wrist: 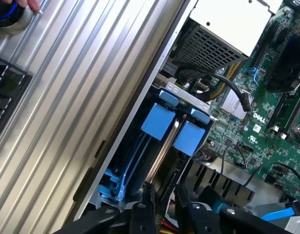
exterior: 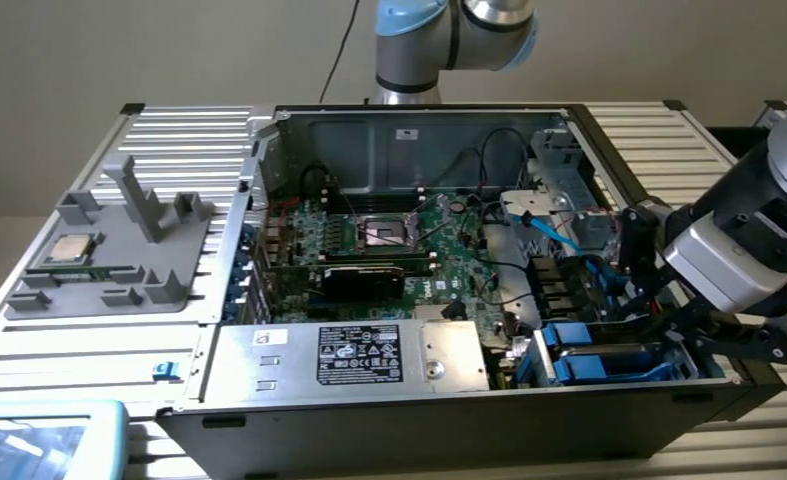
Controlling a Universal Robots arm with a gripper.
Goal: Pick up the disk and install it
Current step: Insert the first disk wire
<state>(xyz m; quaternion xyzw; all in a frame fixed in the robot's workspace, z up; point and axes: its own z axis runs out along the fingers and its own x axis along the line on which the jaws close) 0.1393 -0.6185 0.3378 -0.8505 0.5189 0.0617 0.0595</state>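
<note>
The disk shows edge-on as blue carrier tabs (wrist: pixel 155 122) standing in the drive bay (exterior: pixel 593 355) at the case's front corner, on the exterior view's right. A second blue tab (wrist: pixel 189 139) sits beside it, with a silvery edge between them. The disk's flat face and label are hidden. My gripper (exterior: pixel 680 330) hangs just over this bay, at the case wall. In the wrist view my gripper (wrist: pixel 163 207) has its two black fingers (wrist: pixel 145 209) a narrow gap apart, with nothing between them.
The open computer case (exterior: pixel 366 120) holds the motherboard (exterior: pixel 393 250), a silver power supply box (exterior: pixel 366 355) and loose cables (exterior: pixel 553 225). A grey fixture (exterior: pixel 113 260) with a small CPU chip (exterior: pixel 70 248) lies on the ribbed table (exterior: pixel 46 340). A hand (wrist: pixel 23 4) rests by a blue knob.
</note>
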